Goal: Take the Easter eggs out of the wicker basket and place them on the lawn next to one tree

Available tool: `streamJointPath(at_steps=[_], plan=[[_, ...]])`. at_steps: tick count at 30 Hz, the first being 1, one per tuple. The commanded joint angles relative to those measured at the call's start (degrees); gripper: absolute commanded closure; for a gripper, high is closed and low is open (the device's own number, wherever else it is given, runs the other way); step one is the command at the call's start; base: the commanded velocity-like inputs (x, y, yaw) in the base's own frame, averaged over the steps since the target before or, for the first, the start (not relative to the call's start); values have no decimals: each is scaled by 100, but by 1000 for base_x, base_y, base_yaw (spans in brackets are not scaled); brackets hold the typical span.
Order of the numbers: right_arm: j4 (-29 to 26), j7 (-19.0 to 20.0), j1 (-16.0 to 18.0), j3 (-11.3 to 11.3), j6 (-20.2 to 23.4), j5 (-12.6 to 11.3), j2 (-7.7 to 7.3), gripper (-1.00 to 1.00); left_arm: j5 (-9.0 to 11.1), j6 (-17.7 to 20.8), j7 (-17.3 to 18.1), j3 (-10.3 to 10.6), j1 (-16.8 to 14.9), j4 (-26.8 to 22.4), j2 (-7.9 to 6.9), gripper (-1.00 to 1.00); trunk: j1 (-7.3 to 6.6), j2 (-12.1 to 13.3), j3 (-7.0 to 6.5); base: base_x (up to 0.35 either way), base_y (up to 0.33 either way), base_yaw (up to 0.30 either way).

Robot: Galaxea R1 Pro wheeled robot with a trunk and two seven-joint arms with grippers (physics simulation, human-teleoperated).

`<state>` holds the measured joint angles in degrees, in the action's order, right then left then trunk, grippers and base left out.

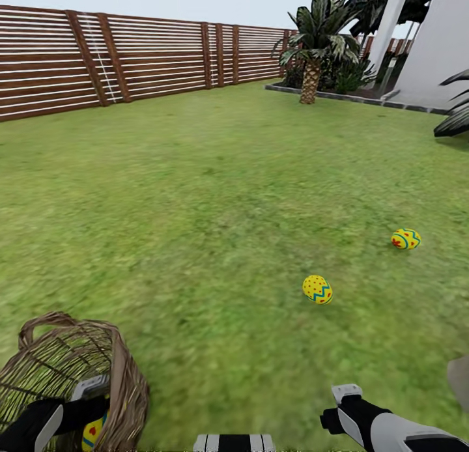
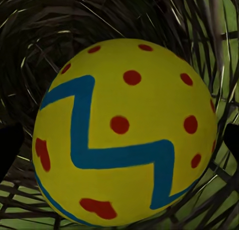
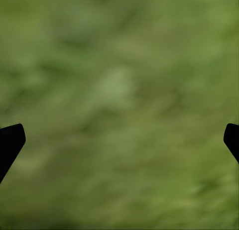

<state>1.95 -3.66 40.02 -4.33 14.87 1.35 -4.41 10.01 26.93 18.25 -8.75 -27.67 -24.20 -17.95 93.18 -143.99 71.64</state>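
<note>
The wicker basket (image 1: pixel 120 367) lies tipped on the lawn (image 1: pixel 215 198) at the near left. My left gripper (image 1: pixel 71 409) reaches into it. In the left wrist view this gripper (image 2: pixel 119 145) stands open, its fingertips (image 2: pixel 7 150) wide on either side of one Easter egg (image 2: pixel 124 133), yellow with a blue zigzag and red dots. That egg (image 1: pixel 92 432) shows inside the basket. Two more eggs lie on the grass to the right, one nearer (image 1: pixel 317 289) and one farther (image 1: pixel 406 239). My right gripper (image 1: pixel 345 409) hangs open over bare grass (image 3: pixel 119 90). The tree is in view.
A brown slatted fence (image 1: pixel 130 61) runs along the back. A short palm tree (image 1: pixel 312 48) stands on the lawn just in front of a bordered bed at the back right, next to the white house wall (image 1: pixel 436 42). Dark drooping leaves (image 1: pixel 456 113) reach in at the right edge.
</note>
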Motion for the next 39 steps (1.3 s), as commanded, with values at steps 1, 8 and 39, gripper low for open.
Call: streamJointPath(at_steps=[1,8,39], plan=[[9,-3,6,-42,16,15,1,-100,27,49,12,-30,-2,-6,13,-100,1,-3,27,0,0,0],[7,-3,6,-42,16,15,-4,-100,27,48,12,-30,-2,-6,43,-100,19,-13,182,0,0,0],[7,-3,6,-42,16,15,-16,-100,36,-241,30,-117,-2,12,141,100,35,-21,315,0,0,0]])
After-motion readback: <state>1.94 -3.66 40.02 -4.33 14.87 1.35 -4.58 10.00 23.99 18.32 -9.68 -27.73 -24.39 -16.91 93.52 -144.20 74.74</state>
